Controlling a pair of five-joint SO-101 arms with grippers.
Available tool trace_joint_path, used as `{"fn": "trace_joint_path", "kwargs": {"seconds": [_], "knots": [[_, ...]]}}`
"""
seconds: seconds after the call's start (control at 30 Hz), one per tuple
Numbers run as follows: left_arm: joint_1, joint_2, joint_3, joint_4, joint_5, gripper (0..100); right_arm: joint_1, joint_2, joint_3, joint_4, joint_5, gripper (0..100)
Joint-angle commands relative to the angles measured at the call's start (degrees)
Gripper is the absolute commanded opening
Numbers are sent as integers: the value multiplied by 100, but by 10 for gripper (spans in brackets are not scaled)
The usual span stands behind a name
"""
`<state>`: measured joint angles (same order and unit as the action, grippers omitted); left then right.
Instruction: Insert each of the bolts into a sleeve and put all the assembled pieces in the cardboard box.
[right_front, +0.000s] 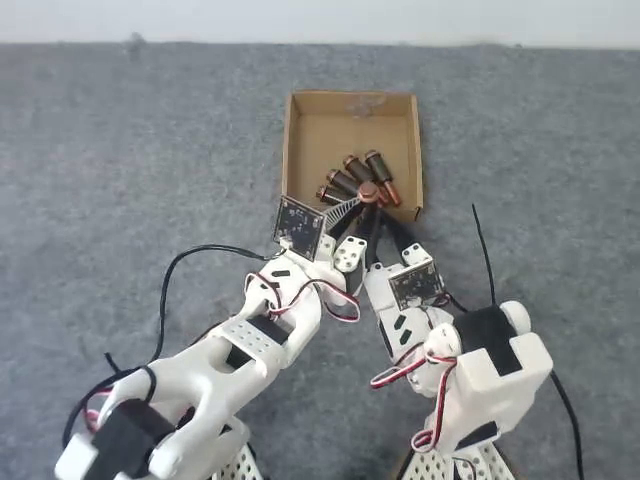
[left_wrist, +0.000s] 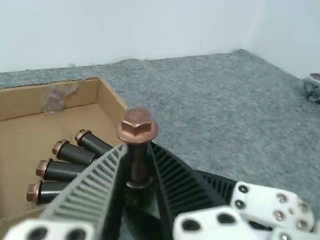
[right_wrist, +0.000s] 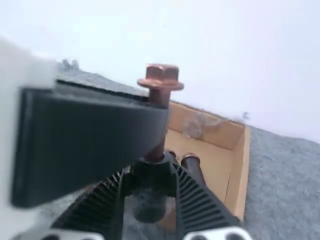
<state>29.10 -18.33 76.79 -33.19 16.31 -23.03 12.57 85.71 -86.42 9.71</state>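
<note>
1. The left gripper (left_wrist: 137, 151) is closed narrow on the bare shank of a copper-headed bolt (left_wrist: 138, 125), its ribbed fingers (left_wrist: 97, 182) pressed against either side just under the flanged head.
2. The right gripper (right_wrist: 150, 171) is clamped on a dark sleeve (right_wrist: 149, 200). The bolt (right_wrist: 160, 82) stands upright out of the sleeve's top, its lower shank inside.
3. In the right wrist view, one black finger of the left gripper crosses in front of the shank, between the head and the sleeve.
4. From the high view, the 2 grippers meet at the near edge of the cardboard box (right_front: 352, 97) – the left gripper (right_front: 345, 209) from the left, the right gripper (right_front: 376, 226) from the near side. The bolt's head (right_front: 368, 190) sits above that edge, towards the box's right-hand corner.
5. Inside the box lie the assembled pieces (right_front: 350, 175), dark sleeves with copper heads, bunched side by side at the near right – the left wrist view shows 4 of them (left_wrist: 65, 170) in a row, heads pointing the same way.
6. The box rests on a grey carpet (right_front: 150, 150), its far half bare cardboard.
7. A black cable (right_front: 200, 255) loops from the left arm onto the carpet.
</note>
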Motion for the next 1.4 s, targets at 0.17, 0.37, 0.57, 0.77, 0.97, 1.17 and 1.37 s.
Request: {"fn": "trace_joint_path", "kwargs": {"seconds": [0.17, 0.37, 0.57, 0.77, 0.97, 1.17, 1.37], "knots": [[0, -308, -75, 0, 26, 10, 119, -330, -26, -136, 88, 6], [-431, 510, -488, -9, 35, 11, 127, -330, -44, -127, 97, 6], [-132, 1556, -848, -158, 18, 12, 268, -330, -88, -145, 97, 6], [97, 1213, -426, -501, 18, 12, 330, -330, -132, -127, 97, 6], [105, 1037, -321, -492, 26, 12, 330, -330, -132, -145, 97, 6], [105, 1037, -321, -484, 26, 40, 338, -330, -132, -154, 97, 6], [114, 985, -347, 167, 44, 185, 338, -330, -132, -154, 97, 6]]}}
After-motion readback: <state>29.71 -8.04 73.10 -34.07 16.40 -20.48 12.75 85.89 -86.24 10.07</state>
